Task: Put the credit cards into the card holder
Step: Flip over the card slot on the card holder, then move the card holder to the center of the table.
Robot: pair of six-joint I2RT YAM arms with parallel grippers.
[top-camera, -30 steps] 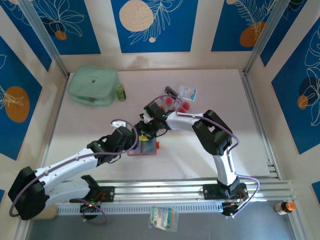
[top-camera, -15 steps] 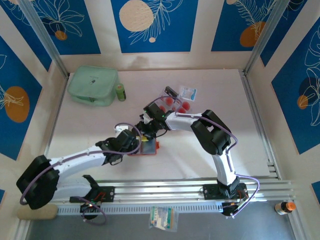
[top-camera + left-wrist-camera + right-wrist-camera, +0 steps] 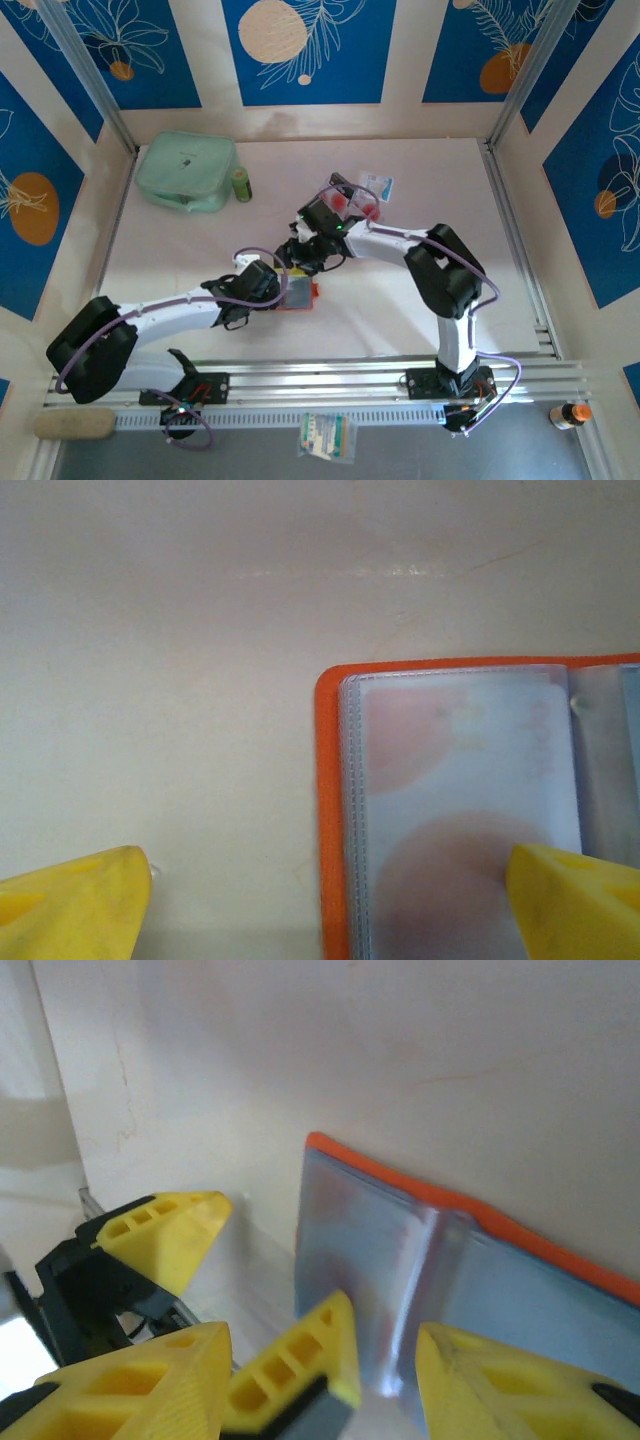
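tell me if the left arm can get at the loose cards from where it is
Probably not directly. The cards lie past the right arm, whose wrist and forearm cross between them and the left end effector, open at the holder. It would likely have to swing around.

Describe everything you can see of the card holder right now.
The card holder lies open on the table. Orange cover with a rounded corner; frosted clear plastic sleeves inside, red round marks showing through one. The left gripper, jaws open, spans one outer edge, one jaw over the sleeve; contact unclear.
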